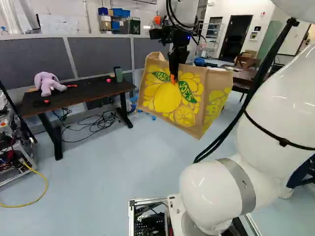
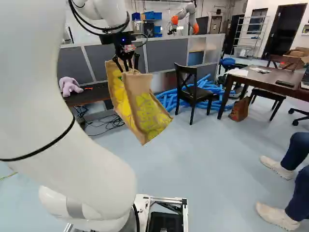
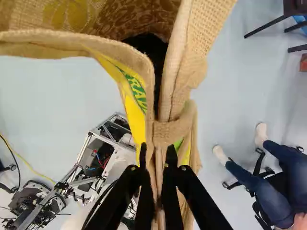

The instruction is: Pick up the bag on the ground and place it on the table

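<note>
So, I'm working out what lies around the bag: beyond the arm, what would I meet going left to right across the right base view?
Purple plush toy → yellow-printed bag, held in the gripper → dark chair → brown table.

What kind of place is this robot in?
It looks like a robot lab or workshop. Another robot shows beyond the grey partitions, blue bins are stored at the back, and a tangle of black cables lies on the floor.
</note>
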Available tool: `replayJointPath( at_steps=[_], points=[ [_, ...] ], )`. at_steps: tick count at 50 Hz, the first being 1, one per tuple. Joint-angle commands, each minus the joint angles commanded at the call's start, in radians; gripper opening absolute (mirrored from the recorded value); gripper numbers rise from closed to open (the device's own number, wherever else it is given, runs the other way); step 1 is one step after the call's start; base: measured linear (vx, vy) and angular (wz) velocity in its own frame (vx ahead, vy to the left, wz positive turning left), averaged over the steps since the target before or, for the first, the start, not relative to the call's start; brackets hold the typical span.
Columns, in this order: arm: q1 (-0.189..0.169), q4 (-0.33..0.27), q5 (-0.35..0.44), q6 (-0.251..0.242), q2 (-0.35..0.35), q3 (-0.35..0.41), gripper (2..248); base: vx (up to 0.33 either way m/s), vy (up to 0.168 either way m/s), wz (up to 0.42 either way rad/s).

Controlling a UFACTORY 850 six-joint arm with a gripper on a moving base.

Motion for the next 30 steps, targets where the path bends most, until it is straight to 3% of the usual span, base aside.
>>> replayJointPath(
  at_steps=[30],
  points=[
    [0.000,0.000,0.000,0.000,0.000,0.000,21,0.242,0.037,0.177]
  ],
)
